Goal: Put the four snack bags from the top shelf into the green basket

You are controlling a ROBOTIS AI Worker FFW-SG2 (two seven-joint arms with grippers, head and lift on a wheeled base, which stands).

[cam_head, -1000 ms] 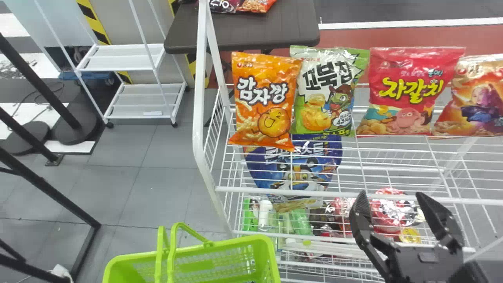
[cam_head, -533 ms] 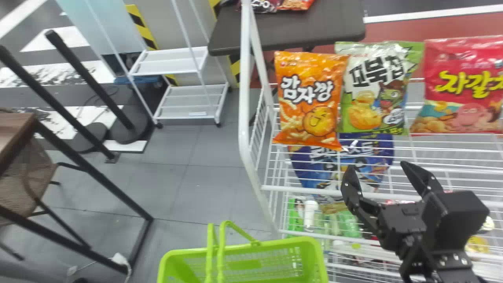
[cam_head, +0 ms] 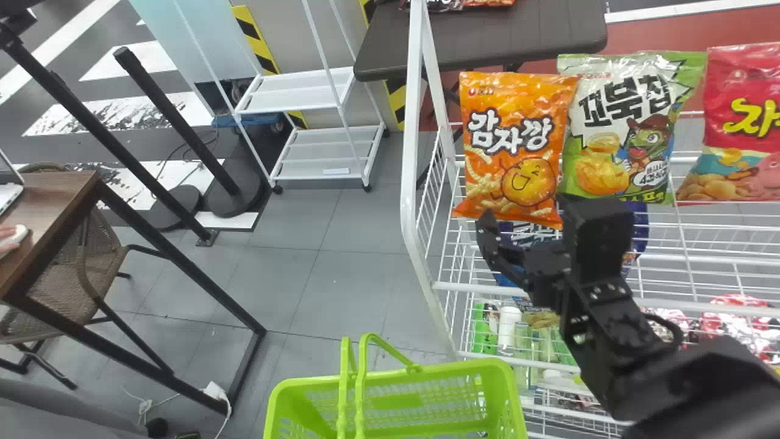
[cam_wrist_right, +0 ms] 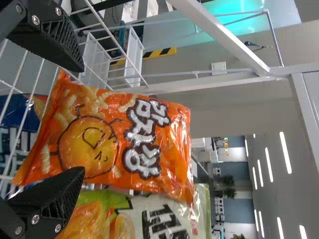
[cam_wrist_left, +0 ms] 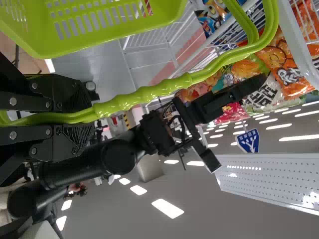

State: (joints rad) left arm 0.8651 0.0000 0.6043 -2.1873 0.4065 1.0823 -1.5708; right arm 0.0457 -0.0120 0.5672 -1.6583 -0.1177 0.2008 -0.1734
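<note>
Right jaws (cam_wrist_right: 82,119) stand apart at the orange bag (cam_head: 515,131), upright at the shelf's (cam_head: 466,287) left end; close gently low down, sparing the green bag (cam_head: 627,128), then lift clear toward the near-left basket (cam_head: 439,371), apparently handle-clamped by the left jaws (cam_wrist_left: 94,114).

Right tool (cam_head: 526,213): black, tapered fingers (cam_wrist_right: 47,206); ridged pads (cam_wrist_right: 65,37); silver screws (cam_wrist_right: 35,20) near their bases. Boxy black housing (cam_head: 594,222) beside it. Black cable (cam_head: 667,326) loops behind; smooth, dark forearm (cam_head: 701,384) farther back. Left tool (cam_wrist_left: 92,117): also black, silver-screwed.
</note>
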